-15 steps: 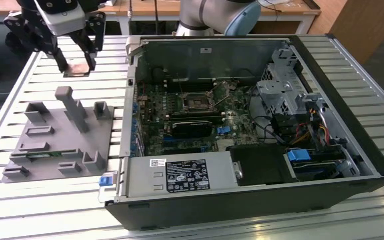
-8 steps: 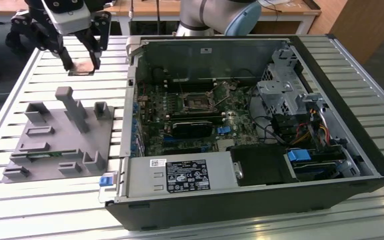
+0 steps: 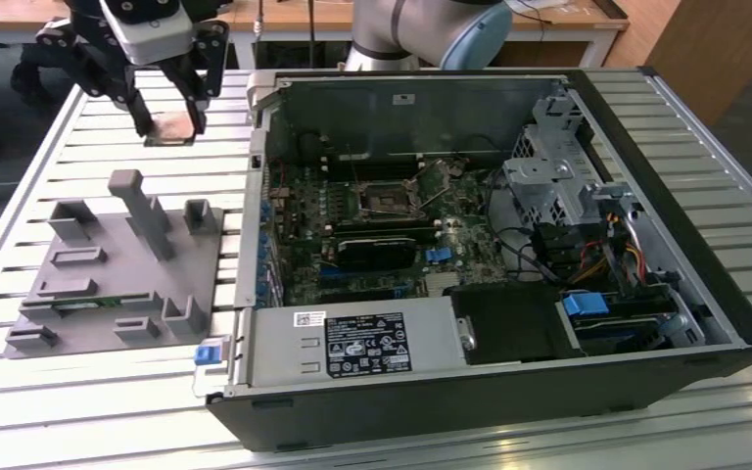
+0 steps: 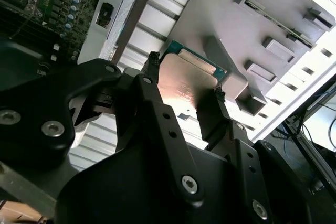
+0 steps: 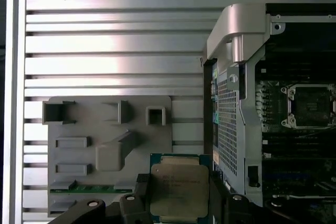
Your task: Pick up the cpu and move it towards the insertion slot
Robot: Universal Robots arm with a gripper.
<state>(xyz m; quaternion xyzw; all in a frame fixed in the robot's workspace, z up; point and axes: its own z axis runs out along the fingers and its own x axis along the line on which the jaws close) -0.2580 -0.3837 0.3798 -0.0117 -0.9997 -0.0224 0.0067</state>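
Note:
The cpu (image 3: pixel 171 125) is a small silvery square chip, and my gripper (image 3: pixel 171 131) is shut on it, one black finger on each side. It hangs above the slatted table at the exterior view's far left, beyond the grey tray (image 3: pixel 115 264). Both wrist views show the cpu (image 5: pixel 178 182) (image 4: pixel 184 80) clamped between the fingers (image 5: pixel 140 188) (image 4: pixel 152 66). The insertion slot (image 3: pixel 386 199) (image 5: pixel 311 106) is a square silver-framed socket with a dark centre on the green board inside the open computer case, well to the exterior view's right of my gripper.
The grey tray (image 5: pixel 105 150) has raised blocks and holds a narrow green memory stick (image 3: pixel 89 305) (image 5: pixel 89 188). The case's metal side wall (image 3: pixel 261 166) (image 5: pixel 236 40) stands between my gripper and the board. Cables, a drive cage and a black block crowd the case.

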